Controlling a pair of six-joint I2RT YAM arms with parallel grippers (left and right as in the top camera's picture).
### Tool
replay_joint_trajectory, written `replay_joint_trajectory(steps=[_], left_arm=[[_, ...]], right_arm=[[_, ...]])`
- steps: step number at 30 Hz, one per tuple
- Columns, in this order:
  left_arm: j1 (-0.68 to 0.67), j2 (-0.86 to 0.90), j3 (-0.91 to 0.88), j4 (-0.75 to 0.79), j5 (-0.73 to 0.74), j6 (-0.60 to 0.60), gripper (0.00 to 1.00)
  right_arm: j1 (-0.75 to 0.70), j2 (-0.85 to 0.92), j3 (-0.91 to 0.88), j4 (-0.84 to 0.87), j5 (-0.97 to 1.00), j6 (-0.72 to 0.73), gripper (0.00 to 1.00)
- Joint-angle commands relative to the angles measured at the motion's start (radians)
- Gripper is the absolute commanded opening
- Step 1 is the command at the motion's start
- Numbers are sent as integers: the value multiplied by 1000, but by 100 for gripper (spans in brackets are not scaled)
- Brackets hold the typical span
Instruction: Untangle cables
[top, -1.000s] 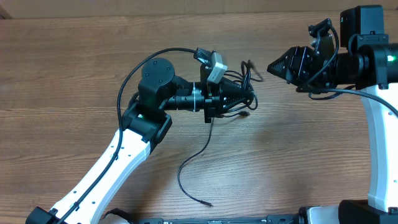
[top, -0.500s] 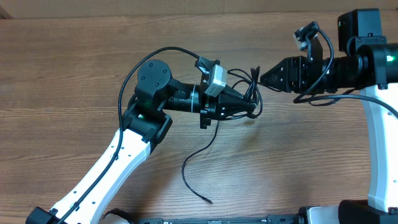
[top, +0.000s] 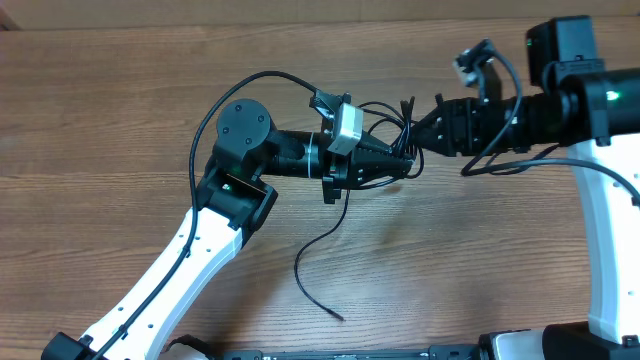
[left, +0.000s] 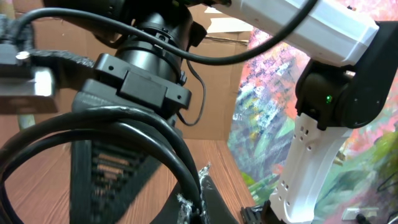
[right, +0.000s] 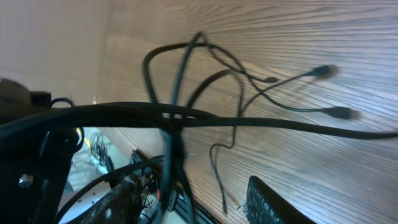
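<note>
The cables (top: 404, 118) are thin black cords, bunched in a tangle at mid-table. One loose tail (top: 298, 272) trails toward the front edge. My left gripper (top: 408, 166) is shut on the bunch, and the left wrist view shows black strands (left: 124, 124) pinched at its jaws (left: 200, 204). My right gripper (top: 420, 134) comes from the right, its tip in the tangle's right side. The right wrist view shows its fingers (right: 273, 202) apart. A knotted strand (right: 177, 134) runs down between them near the left finger. Small plug ends (right: 323, 71) hang above the wood beyond.
The wooden table (top: 120, 110) stretches left and front. The left arm's own thick black wire (top: 215, 105) arcs over its wrist. The right arm's white post (top: 612, 230) stands at the right edge, and cardboard lines the back.
My right gripper has moved left, from clear of the tangle to right against it, and its jaws have narrowed a little. My left gripper has stayed shut on the bunch and shifted slightly.
</note>
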Motion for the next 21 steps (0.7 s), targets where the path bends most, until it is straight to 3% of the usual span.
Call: replay_joint_trajectory(steps=[1, 8, 21], left_arm=[[-18, -16, 11, 13, -14, 35, 4], [-17, -16, 11, 12, -22, 35, 4], [-17, -16, 11, 12, -22, 35, 4]], right_arm=[[42, -20, 26, 17, -17, -12, 50], [50, -19, 26, 19, -14, -8, 27], [50, -19, 26, 20, 13, -8, 25]])
